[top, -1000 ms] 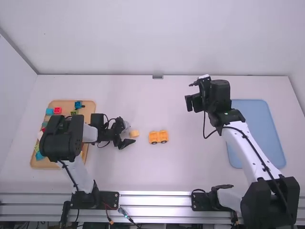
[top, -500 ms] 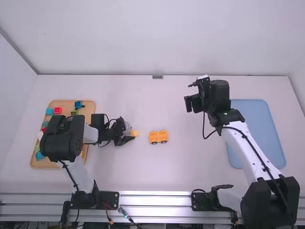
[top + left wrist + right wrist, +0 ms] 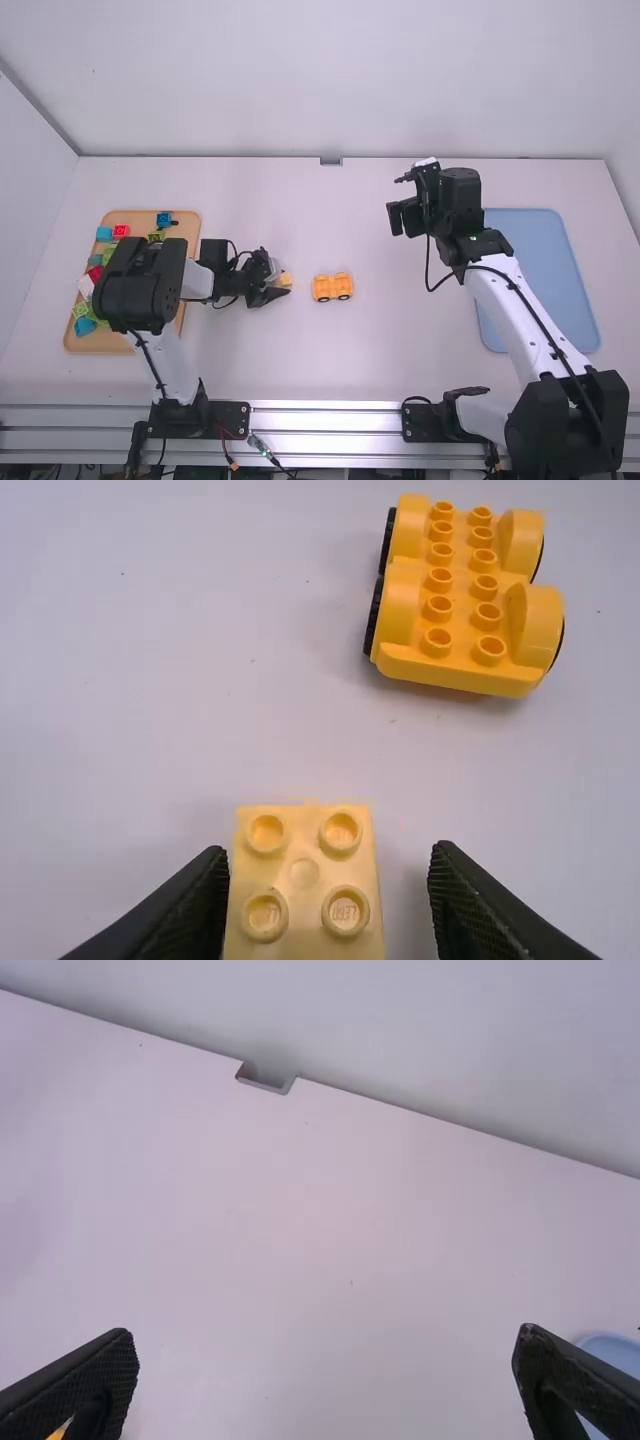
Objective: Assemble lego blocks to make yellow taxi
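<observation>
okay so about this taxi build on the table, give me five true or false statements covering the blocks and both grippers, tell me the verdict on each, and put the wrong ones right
1. The left gripper is open, with the small yellow block between its fingers. True.
2. The yellow wheeled base stands on the blue tray. False: it stands on the white table.
3. Coloured blocks lie on the tan tray. True.
4. The right gripper is shut. False: its fingers are wide apart.
5. A block is already fitted on the wheeled base. False: its studs are bare.
</observation>
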`<action>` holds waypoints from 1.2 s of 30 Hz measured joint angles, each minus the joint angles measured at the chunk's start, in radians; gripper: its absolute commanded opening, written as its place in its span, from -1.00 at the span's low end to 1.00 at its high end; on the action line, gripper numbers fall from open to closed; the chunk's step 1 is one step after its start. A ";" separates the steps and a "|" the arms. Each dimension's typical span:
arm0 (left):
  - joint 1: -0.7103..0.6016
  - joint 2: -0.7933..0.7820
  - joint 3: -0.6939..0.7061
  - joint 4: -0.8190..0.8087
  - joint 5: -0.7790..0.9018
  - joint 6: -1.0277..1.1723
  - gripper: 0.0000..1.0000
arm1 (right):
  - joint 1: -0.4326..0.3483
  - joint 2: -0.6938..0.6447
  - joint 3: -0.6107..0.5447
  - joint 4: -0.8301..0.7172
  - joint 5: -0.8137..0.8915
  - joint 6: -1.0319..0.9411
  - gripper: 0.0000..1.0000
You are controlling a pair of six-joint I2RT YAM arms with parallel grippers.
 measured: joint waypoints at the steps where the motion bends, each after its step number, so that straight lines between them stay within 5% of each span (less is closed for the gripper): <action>1: 0.003 0.000 0.000 0.000 0.000 0.000 0.11 | 0.000 0.000 0.000 0.000 0.000 -0.001 0.98; 13: 0.044 0.006 -0.012 0.046 0.001 -0.001 0.08 | 0.000 0.000 0.000 0.008 0.000 -0.002 0.98; 19: 0.010 0.009 -0.012 0.054 0.000 -0.002 -0.22 | 0.000 0.000 0.000 0.007 0.000 0.001 0.98; 36: 0.018 0.009 -0.011 0.080 -0.026 -0.008 -0.54 | 0.000 0.000 0.000 0.005 0.002 -0.002 0.98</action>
